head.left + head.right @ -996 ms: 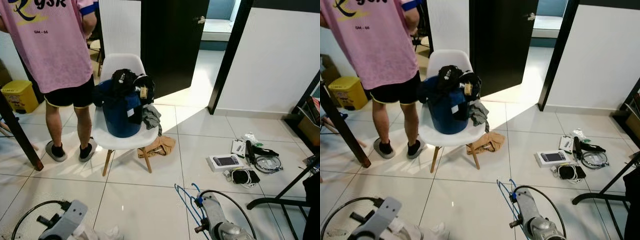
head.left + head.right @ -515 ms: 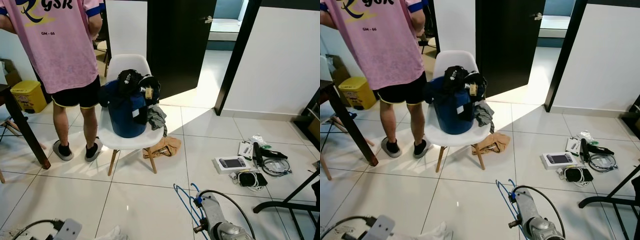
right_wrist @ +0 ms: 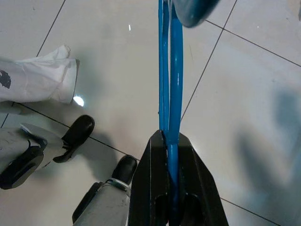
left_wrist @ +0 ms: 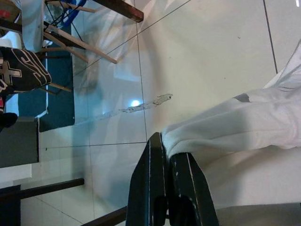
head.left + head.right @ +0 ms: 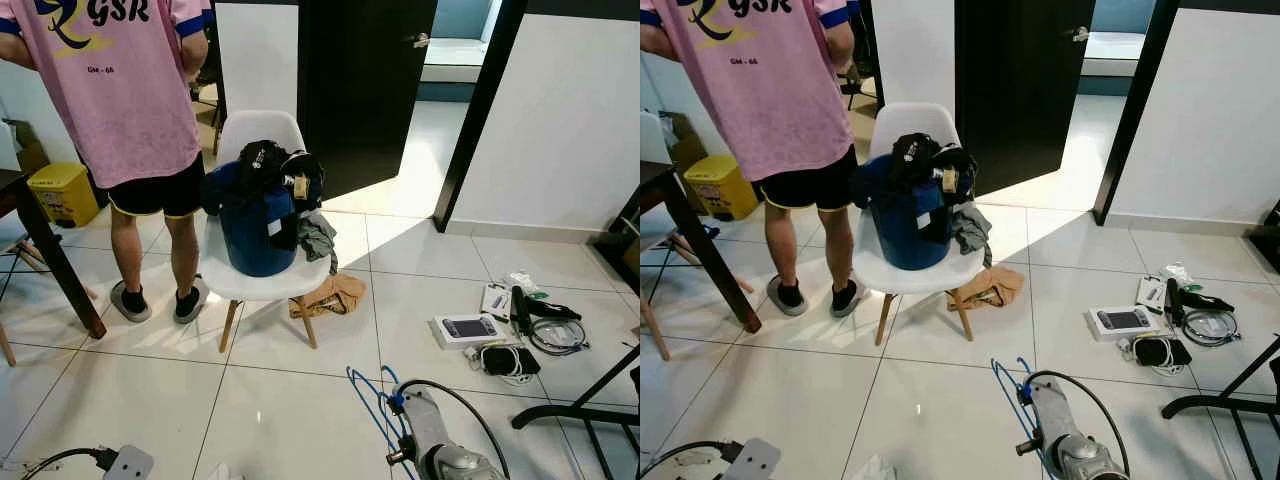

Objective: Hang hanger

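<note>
- Your right end effector has its two black fingers pinched on the blue hanger; the head views place that hanger low on the near right, over the white floor tiles beside the right arm.
- Your left end effector has its fingers pressed together on a fold of white cloth, which hangs down over the tiled floor.
- Farther out, left of centre, you have a white chair carrying a blue bucket heaped with dark clothes.
- A tan garment lies on the floor just to the right of the chair legs.
- A person in a pink shirt stands to the left of the chair, back to you.
- On the right, a small box and cables lie on the tiles, near a dark desk frame.
- A yellow bin sits far left.
</note>
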